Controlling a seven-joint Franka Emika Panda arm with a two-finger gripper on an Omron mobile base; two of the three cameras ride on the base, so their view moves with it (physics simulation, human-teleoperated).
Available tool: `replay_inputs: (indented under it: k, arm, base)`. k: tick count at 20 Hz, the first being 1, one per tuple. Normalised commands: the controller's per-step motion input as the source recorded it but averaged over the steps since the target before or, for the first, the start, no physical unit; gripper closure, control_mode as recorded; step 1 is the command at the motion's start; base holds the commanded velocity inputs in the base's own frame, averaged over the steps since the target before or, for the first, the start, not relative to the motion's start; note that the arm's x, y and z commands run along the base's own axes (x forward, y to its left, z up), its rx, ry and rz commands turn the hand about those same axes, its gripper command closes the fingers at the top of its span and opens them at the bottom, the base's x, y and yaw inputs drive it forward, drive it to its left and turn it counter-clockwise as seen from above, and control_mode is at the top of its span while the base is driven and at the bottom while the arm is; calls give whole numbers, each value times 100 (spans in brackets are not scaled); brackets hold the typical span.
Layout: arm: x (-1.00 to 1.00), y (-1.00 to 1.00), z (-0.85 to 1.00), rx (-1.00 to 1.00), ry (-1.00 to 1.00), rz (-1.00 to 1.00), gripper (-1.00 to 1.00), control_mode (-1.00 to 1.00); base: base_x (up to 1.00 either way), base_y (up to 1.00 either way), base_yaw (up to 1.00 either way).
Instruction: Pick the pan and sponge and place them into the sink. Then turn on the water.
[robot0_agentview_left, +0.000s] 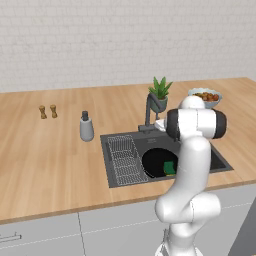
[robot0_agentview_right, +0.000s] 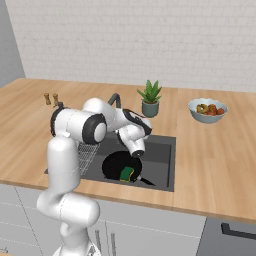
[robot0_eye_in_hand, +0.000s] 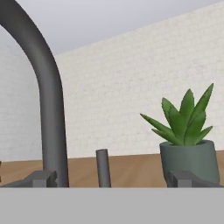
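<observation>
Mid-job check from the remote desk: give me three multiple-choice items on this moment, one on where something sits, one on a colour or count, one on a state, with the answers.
1. Where is the sponge?
A. On the counter beside the soap bottle
B. In the sink, on the pan
C. Inside the fruit bowl

2. How many small wooden shakers stand on the counter?
A. Two
B. Four
C. None

3. How does the gripper stand?
A. Shut on the sponge
B. Shut on the pan handle
C. Open, holding nothing

Answers: 1 B, the green sponge lies on the black pan inside the basin in both base views. 2 A, a pair stands far left of the soap bottle. 3 C, in the hand view the fingertips sit wide apart with the faucet and its lever ahead.
</observation>
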Motion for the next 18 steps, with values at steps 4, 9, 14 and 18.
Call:
replay_inputs:
  k: [4, 9, 14, 18]
  arm:
    - [2, 0, -18, 0, 0, 0, -100, -100]
    - [0, 4, -16, 0, 0, 0, -100, -100]
    - [0, 0, -8, -1, 2, 0, -100, -100]
    - [0, 0, -1, 0, 4, -2, -100, -100]
  base:
    - [0, 0, 0]
    - [0, 0, 0]
    - [0, 0, 0]
    - [0, 0, 0]
